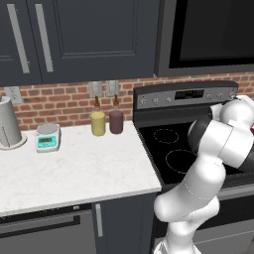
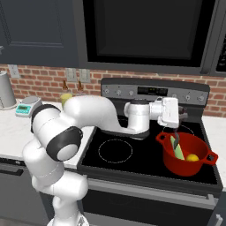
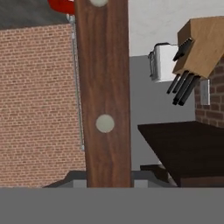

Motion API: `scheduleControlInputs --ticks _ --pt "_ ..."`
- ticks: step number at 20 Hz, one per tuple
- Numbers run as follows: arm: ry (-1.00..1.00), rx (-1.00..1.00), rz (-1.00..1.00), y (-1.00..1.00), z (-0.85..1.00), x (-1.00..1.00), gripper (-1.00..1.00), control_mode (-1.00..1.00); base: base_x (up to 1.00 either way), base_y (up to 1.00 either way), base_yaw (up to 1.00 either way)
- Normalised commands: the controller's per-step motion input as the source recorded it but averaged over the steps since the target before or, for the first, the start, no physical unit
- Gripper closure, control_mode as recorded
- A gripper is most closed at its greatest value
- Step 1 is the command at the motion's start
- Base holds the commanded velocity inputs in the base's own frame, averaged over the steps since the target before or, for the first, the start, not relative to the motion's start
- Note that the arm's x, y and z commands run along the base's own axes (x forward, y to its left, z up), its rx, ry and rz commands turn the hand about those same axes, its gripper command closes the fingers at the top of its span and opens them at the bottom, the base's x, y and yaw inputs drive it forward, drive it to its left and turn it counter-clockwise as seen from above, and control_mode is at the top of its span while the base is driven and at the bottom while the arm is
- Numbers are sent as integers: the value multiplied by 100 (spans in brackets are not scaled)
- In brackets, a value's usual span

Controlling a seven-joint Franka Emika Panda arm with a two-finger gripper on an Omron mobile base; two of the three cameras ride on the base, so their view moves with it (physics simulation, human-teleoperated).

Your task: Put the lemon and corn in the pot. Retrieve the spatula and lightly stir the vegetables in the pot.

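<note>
Holding the spatula (image 2: 176, 142) in the pot (image 2: 185, 165); no writing legible.

Flat even rendered light, faint shadows, slightly soft, perhaps low-resolution

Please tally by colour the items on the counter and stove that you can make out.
Red: 1, pot
Yellow: 2, lemon, jar
Green: 1, corn
Maroon: 1, jar
White/grey: 2, scale, paper towel roll
Total: 7
</note>
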Motion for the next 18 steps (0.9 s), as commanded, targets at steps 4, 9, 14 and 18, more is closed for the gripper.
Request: scheduleControlInputs --ticks 4,9,14,18 --pt "1 0 2 7 -22 0 100 -100 0 0 0" --pt "-2 0 7 21 -5 -2 100 -100 0 0 0" --pt "0 0 9 21 0 0 100 -100 0 0 0" --pt "0 0 6 3 -11 0 100 -100 0 0 0"
